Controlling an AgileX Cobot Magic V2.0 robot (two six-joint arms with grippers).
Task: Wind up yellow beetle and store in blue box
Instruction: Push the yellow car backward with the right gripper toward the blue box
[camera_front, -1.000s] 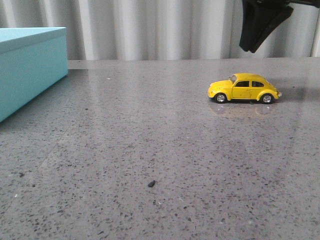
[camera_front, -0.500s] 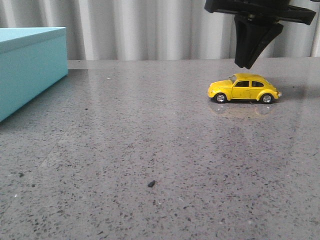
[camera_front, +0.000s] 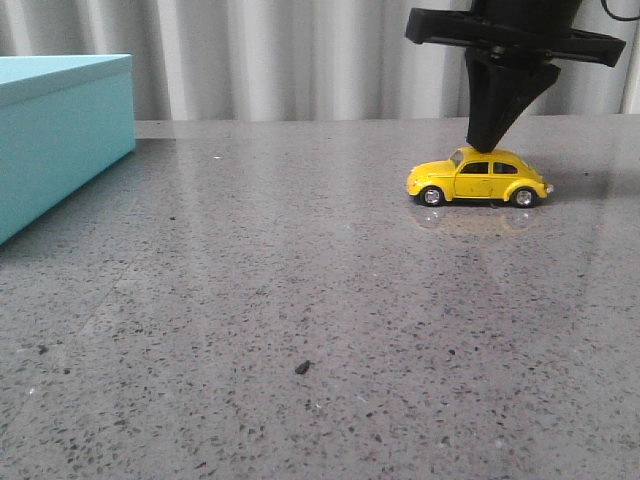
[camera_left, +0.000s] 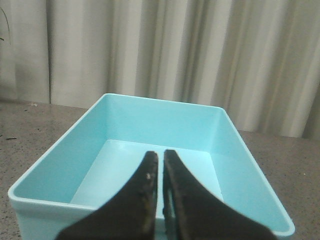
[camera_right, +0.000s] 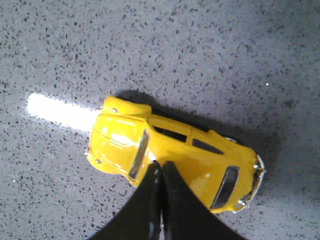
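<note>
The yellow beetle stands on its wheels on the grey table, right of centre, nose pointing left. My right gripper comes down from above with its fingers shut together, the tips resting on the beetle's roof; nothing is held between them. In the right wrist view the right gripper meets the car just behind the windshield. The blue box sits at the far left. In the left wrist view the blue box is open and empty, and my left gripper hovers over it, fingers shut with nothing in them.
Grey speckled table top runs across the view, with a small dark crumb near the front. Pale pleated curtain hangs behind the table.
My right gripper has come down from the upper right onto the beetle's roof. The beetle has shifted slightly left across the table.
</note>
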